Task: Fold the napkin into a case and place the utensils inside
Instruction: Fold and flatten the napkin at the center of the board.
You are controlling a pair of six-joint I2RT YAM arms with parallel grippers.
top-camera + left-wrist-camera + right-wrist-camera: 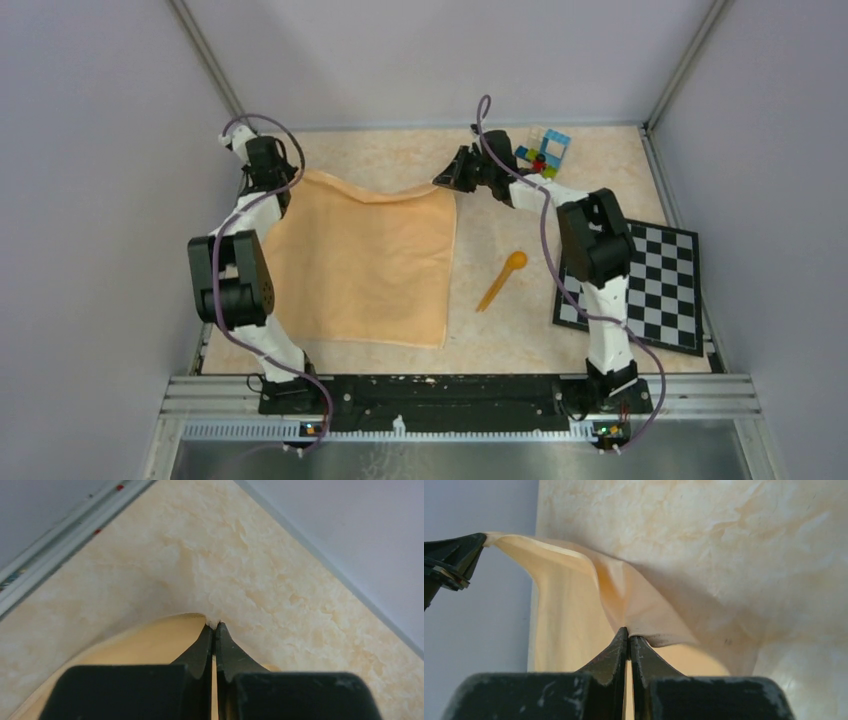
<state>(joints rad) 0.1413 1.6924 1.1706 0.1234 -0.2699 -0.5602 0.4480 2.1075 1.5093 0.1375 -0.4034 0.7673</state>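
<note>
**Two corners pinched, napkin's far edge raised**

Both sets of fingers are fully closed, each on one far corner of the napkin. In the left wrist view, the left fingers meet at their tips with a rounded corner of peach-tan cloth caught just at and below the tips. The cloth spreads out beneath them toward the camera, and bare marbled tabletop lies beyond. In the right wrist view, the right fingers are likewise pressed together, nipping a gathered fold of the cloth right at their tips. From that pinch the fabric rises and runs off to the left, where it ends in the dark tips of the other arm's fingers. The stretch between the two holds hangs off the surface, sags a little in the middle and casts a shadow on the tabletop.

Seen from above, the napkin covers the left-centre of the tabletop as one large open sheet, not folded into a case. Its near part lies flat, and its far edge is held up between the two arms.

The utensils lie on bare tabletop just to the right of the napkin, apart from it and well clear of both sets of fingers. They read as one slanted orange strip with the spoon's round bowl at the far end; the knife cannot be told apart from the spoon's handle. Toy bricks sit at the far edge behind the right arm, and a checkered board lies at the right edge.
</note>
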